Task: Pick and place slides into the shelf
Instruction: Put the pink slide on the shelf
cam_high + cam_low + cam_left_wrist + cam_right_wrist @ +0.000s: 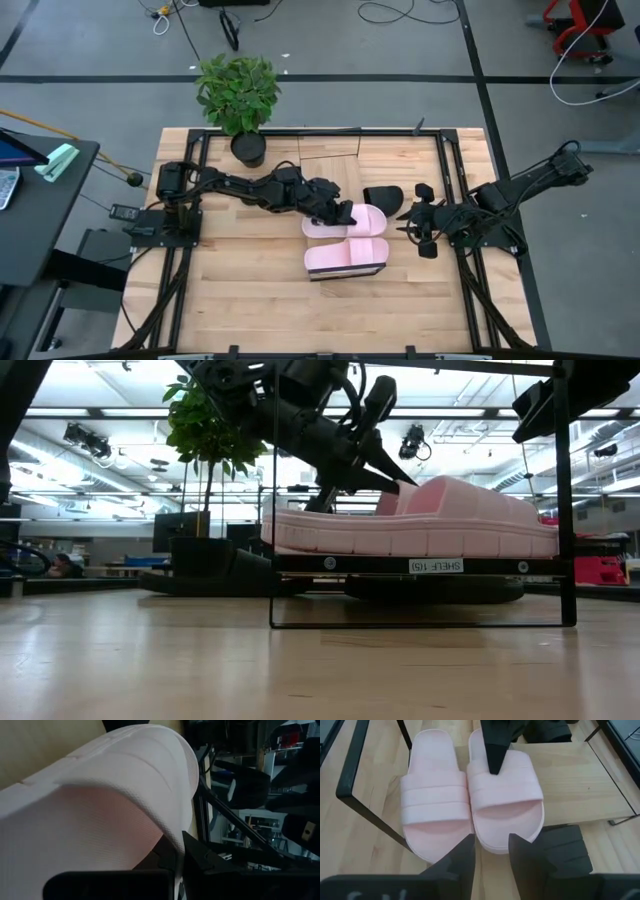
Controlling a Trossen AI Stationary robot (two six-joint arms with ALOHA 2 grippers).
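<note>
Two pale pink slides lie side by side on the top board of the shelf [440, 565], soles down: the nearer one [346, 256] and the farther one [360, 220]. My left gripper [345, 213] is shut on the farther slide [505, 785]. My right gripper [492, 855] is open and empty, just off the slides' toe ends toward the table's right. A black slide lies on the tabletop toward the right and far side of the shelf. My left gripper holds the farther pink slide by its wide strap [496, 776]. One finger [495, 755] lies on top of the strap and the other [200, 857] is under it, inside the opening. The fingers come slanting down from the table's left, over the heel. The slide's sole rests on the shelf board.
The shelf's bare board [580, 780] extends toward the table's far edge, framed by thin black bars [370, 815]. A potted plant [238, 95] stands at the far edge. A dark ridged slide [565, 850] lies on the tabletop beside my right gripper.
</note>
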